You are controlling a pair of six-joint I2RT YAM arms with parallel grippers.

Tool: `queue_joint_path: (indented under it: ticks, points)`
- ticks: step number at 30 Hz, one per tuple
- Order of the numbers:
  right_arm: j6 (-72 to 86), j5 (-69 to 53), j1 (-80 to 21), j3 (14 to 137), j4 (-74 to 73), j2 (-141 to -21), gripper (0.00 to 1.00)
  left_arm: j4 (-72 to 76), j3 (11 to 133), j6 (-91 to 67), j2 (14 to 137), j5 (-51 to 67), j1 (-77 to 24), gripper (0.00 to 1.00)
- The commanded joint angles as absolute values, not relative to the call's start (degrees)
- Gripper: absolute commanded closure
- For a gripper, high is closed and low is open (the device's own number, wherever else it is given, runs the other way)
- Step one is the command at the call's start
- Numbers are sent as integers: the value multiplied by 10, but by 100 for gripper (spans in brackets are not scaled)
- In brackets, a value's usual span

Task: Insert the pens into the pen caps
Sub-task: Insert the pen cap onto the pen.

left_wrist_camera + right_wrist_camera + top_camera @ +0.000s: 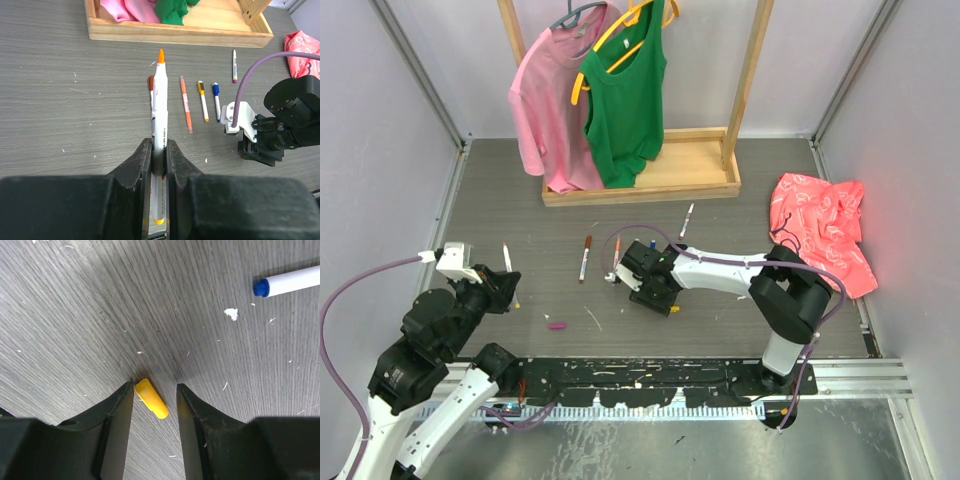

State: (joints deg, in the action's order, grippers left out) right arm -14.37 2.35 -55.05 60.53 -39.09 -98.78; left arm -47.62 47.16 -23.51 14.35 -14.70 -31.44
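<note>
My left gripper (159,150) is shut on a white pen (160,105) with an orange tip, which points away from me above the table. The top view shows this pen (507,258) sticking out of the left gripper (505,285) at the left. My right gripper (155,386) is down at the table, open, with a yellow pen cap (151,398) lying between its fingers; the left finger touches the cap's end and the right finger stands apart. More pens (185,102) lie in a row mid-table. A magenta cap (557,325) lies loose.
A wooden rack base (640,185) with a pink and a green shirt stands at the back. A red cloth (820,225) lies at the right. A blue-tipped pen (290,281) lies close to the right gripper. A black rail (640,375) runs along the near edge.
</note>
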Motion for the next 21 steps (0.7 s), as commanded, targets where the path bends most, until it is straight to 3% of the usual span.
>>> queue_joint_path:
  ticks: [1, 21]
  points:
    - [-147, 11, -549, 612, -395, -986, 56, -453, 475, -231, 152, -142, -313, 100]
    - [-122, -8, -548, 591, -417, -981, 60, -450, 474, -229, 156, -137, -313, 100]
